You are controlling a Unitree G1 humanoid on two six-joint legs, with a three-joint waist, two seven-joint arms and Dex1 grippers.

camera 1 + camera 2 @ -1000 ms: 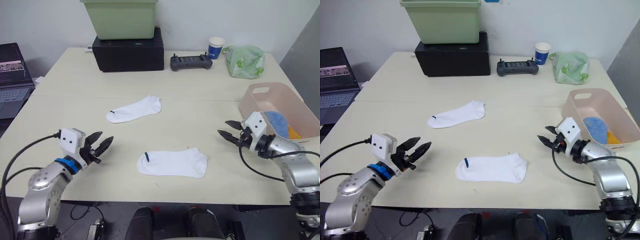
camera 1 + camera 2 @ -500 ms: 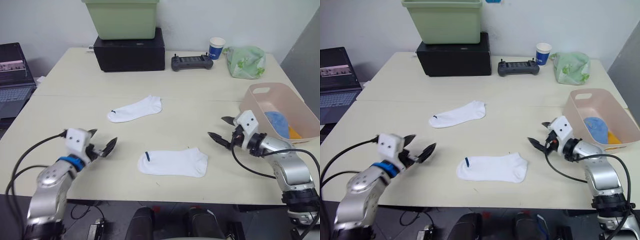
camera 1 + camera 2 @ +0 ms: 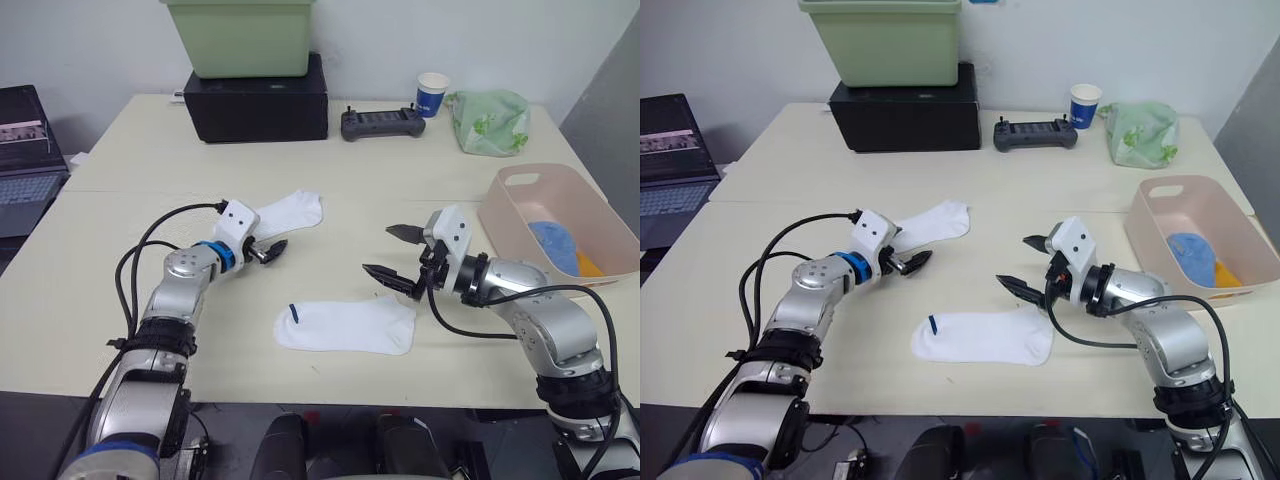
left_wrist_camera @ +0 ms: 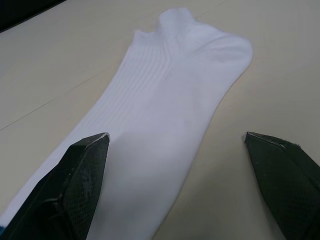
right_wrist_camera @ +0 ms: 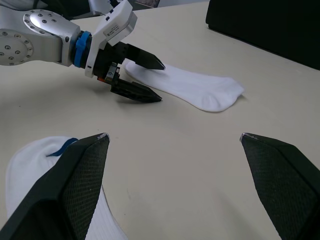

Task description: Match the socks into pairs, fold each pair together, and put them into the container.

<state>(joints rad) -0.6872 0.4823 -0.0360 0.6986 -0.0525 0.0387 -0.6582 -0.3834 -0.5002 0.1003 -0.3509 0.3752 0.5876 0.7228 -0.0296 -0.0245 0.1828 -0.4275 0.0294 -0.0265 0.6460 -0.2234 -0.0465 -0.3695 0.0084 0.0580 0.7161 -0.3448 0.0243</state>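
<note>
Head views: a pale cream bench [image 3: 130,150], made of 2 tops butted together with a seam running across, stands against a plain white wall. No brand name or lettering can be read anywhere; the blue and white paper cup [image 3: 432,95] carries a print too small to make out. Beside it lie a dark handheld controller [image 3: 382,123] and a pale green plastic bag [image 3: 489,122]. A light green bin [image 3: 241,36] sits on a black box [image 3: 258,101] at the far edge. An open laptop [image 3: 27,160] stands off the bench's left side.

2 white socks lie flat and apart. The far sock [image 3: 290,212] has the left gripper [image 3: 268,246] at its toe end, jaws open, holding nothing. The near sock [image 3: 346,326], with a dark mark at its toe, lies just below the right gripper [image 3: 391,253], whose jaws are spread wide and empty. The pink container [image 3: 522,205] sits at the right edge, with a light blue sock [image 3: 557,245] and a bit of orange sock [image 3: 588,265] inside.

Left wrist view: the 2 black fingertips [image 4: 82,167] stand wide apart, the far sock running between them across the cream surface.

Right wrist view: its own fingertips [image 5: 82,167] are far apart, with the near sock's toe by one of them and the left gripper beyond, over the far sock.
</note>
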